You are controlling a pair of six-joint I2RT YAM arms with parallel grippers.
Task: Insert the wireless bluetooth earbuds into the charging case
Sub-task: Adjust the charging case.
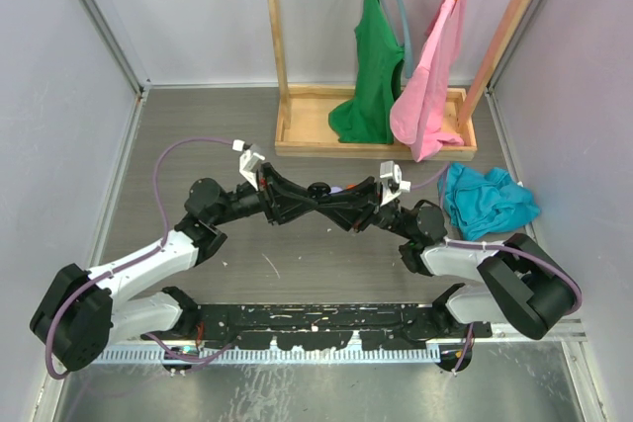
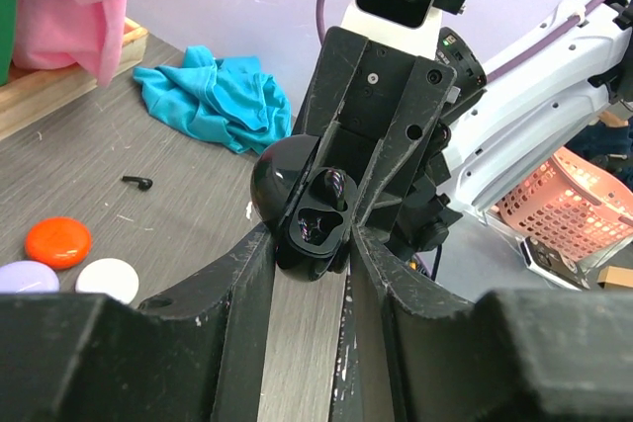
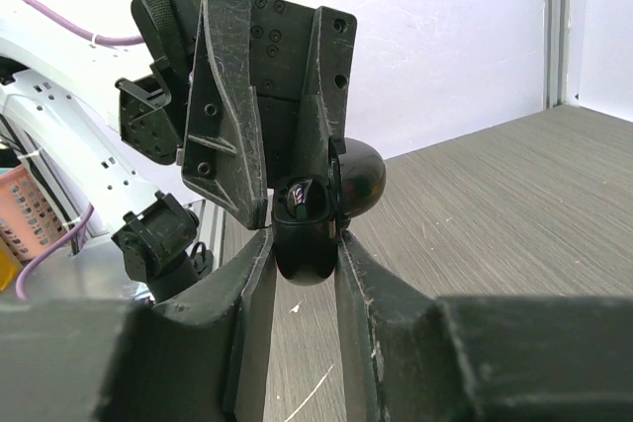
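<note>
1. Far left in the left wrist view, a lilac disc (image 2: 18,276), a red disc (image 2: 57,242) and a white disc (image 2: 107,280) lie close together on the grey table (image 2: 198,210)
2. To their right a black earbud (image 2: 138,182) lies alone on the table top, well apart from the case, with a crumpled teal cloth (image 2: 213,96) beyond it
3. At centre the left gripper (image 2: 312,249) is drawn in narrow on the black charging case (image 2: 307,212), a finger pressed to each side of its lower body. The lid stands hinged open, and a small glossy shape sits in one well, too dark to identify
4. Facing it, the right gripper (image 3: 305,244) is also closed in on the same case. Its own camera shows both fingers against the sides of the body
5. From above, the two arms meet over mid-table. Behind them a wooden rack (image 1: 376,148) carries a green garment (image 1: 371,76) and a pink garment (image 1: 425,96)
6. Far right in the left wrist view, a pink basket (image 2: 554,200) sits beyond the table edge
</note>
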